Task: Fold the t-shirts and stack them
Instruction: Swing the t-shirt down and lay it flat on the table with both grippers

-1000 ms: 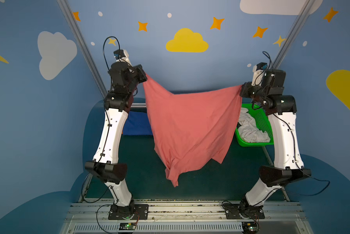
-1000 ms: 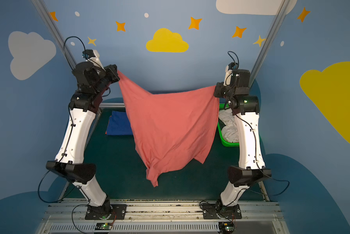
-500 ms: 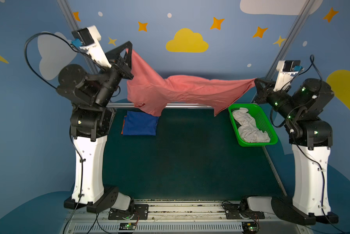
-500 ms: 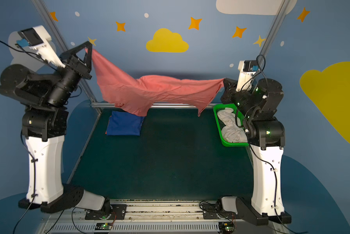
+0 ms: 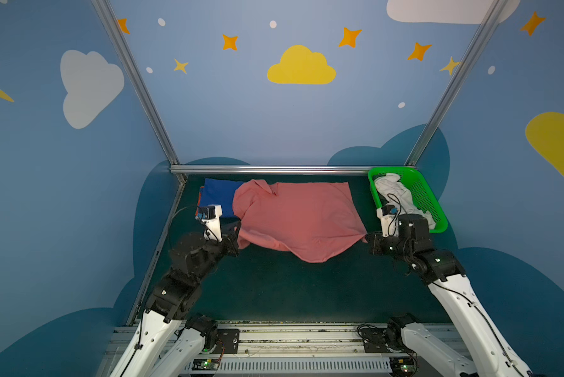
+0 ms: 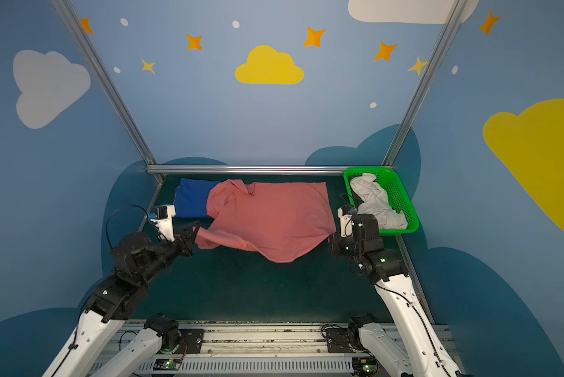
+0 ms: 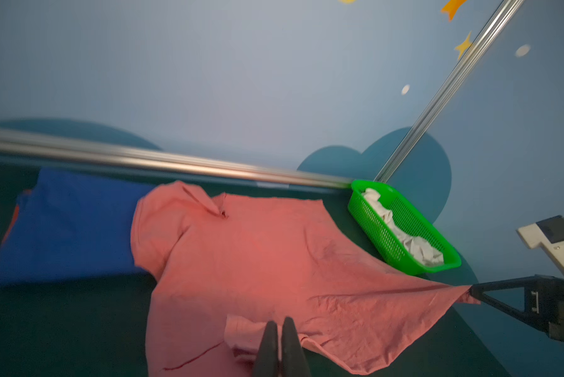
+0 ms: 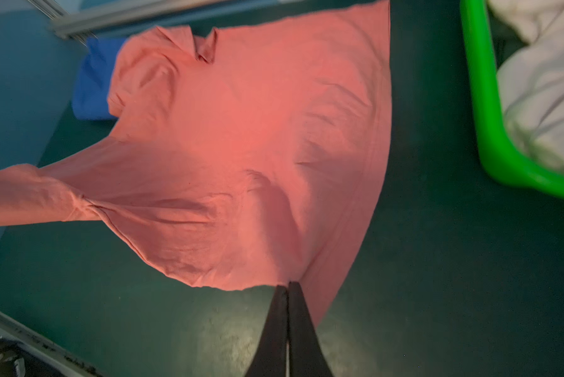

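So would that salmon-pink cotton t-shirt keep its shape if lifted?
Probably not: the salmon-pink cotton t-shirt sags between the left gripper and right gripper, so it seems floppy. Probably light too: two corner pinches hold its edge up.

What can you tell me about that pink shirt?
The pink shirt is soft, plain cotton-like cloth with short sleeves, spread mostly flat and wrinkled on the dark table. Its far sleeve overlaps the folded blue shirt. The left end effector pinches the near sleeve, the right end effector a hem corner, holding that near edge well above the table.
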